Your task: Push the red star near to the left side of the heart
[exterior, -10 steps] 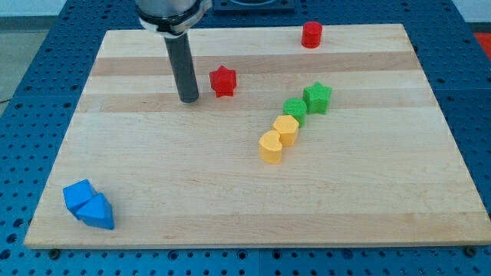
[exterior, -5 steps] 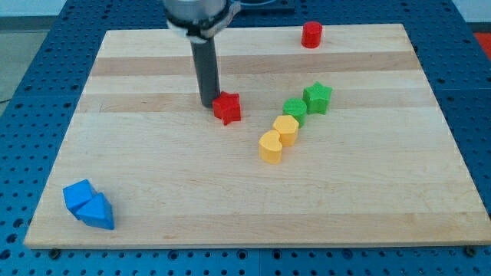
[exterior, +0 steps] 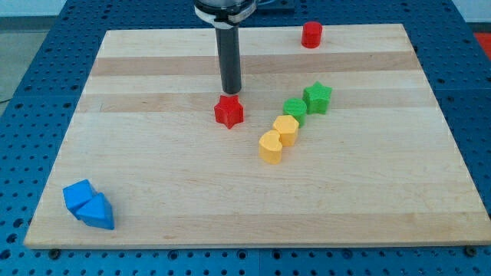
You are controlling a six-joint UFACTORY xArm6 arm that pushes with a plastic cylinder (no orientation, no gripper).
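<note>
Red star (exterior: pixel 229 112) just below tool (exterior: pixel 231 91) (touching?)

On the bench (exterior: pixel 153 176), my tip (exterior: pixel 232 91) stands just above the red star (exterior: pixel 229 112) toward the view's top, close to touching it. To the star's right and a little lower lies the yellow heart (exterior: pixel 270 146), which starts a diagonal row rising to the view's right: a second yellow block (exterior: pixel 286 128), a green block (exterior: pixel 294 108) and the green star (exterior: pixel 317 97), each touching or nearly touching the next. A red cylinder (exterior: pixel 311 34) sits near the top edge, well apart, and two blue blocks (exterior: pixel 88 205) huddle together at the bottom left corner.
</note>
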